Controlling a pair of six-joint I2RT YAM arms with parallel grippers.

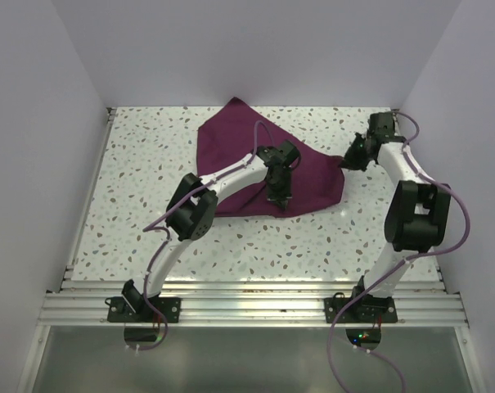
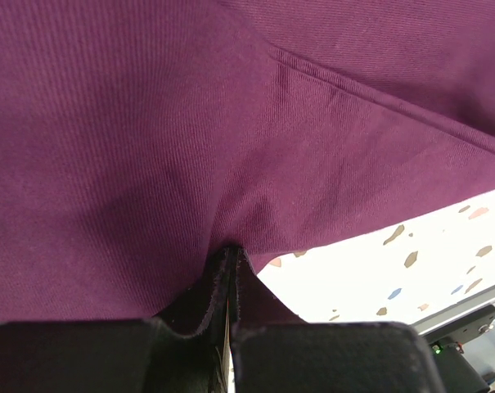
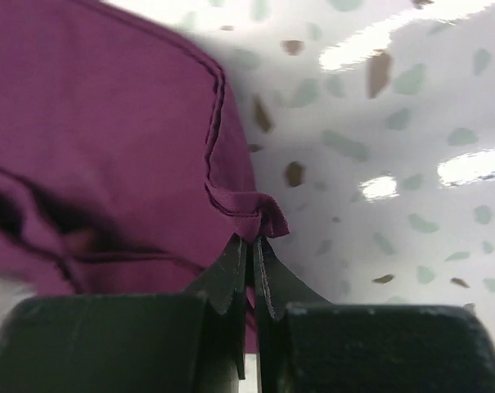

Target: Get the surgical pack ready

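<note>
**Left jaws:** closed and pinching the purple cloth (image 1: 231,141) (image 2: 149,123) (image 3: 92,123).
- In the left wrist view the two fingers (image 2: 210,296) are meeting, with only a thin pleat of fabric pressed between them.
- The cloth is rising away from the tips and filling nearly everything ahead of them and to both sides.
- A stitched hem (image 2: 378,100) is running diagonally across, ahead and to the right of the jaws.
- Just right of the tips, a strip of speckled worktop (image 1: 149,164) (image 2: 419,262) (image 3: 378,123) is showing beyond the cloth's edge.

**Right jaws:** closed and gripping a corner of the same cloth.
- In the right wrist view the fingers (image 3: 227,278) are pressing together on a small bunched knot of hem directly ahead of the tips.
- The cloth is spreading out to the left of these jaws, and bare worktop is lying to their right.
- A pale blurred patch is sitting at the lower left edge of that view; I cannot tell what it is.

**Overhead:**
- The cloth is lying unevenly folded on the worktop, stretching between the two sets of jaws.
- The left jaws are pointing down onto its near edge, and the right jaws are holding its right-hand corner.
- One peak of fabric is pointing away beyond the left jaws.
- The left arm (image 1: 222,176) is reaching over the cloth's near-left part.
- The right arm (image 1: 404,164) is bending in from the right.
</note>
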